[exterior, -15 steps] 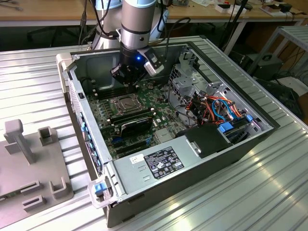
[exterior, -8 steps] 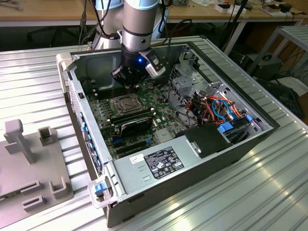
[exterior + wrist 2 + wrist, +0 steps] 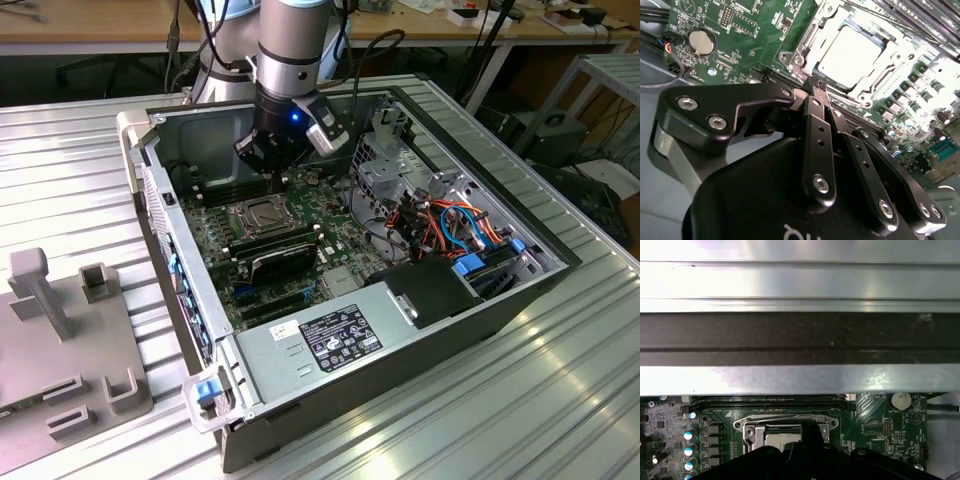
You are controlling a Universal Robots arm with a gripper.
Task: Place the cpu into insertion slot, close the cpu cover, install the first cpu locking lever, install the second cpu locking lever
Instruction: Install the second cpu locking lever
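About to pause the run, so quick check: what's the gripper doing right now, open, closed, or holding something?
Gripper: shut, fingertips pressed together with nothing between them, poised at the edge of the cpu cover, which lies over the cpu.

The scene is lit evenly from above. In the second wrist view the chip [image 3: 854, 51] is washed out by glare, and the near gripper [image 3: 816, 89] is perhaps slightly soft. In the first wrist view the case wall [image 3: 800, 282] is overexposed.
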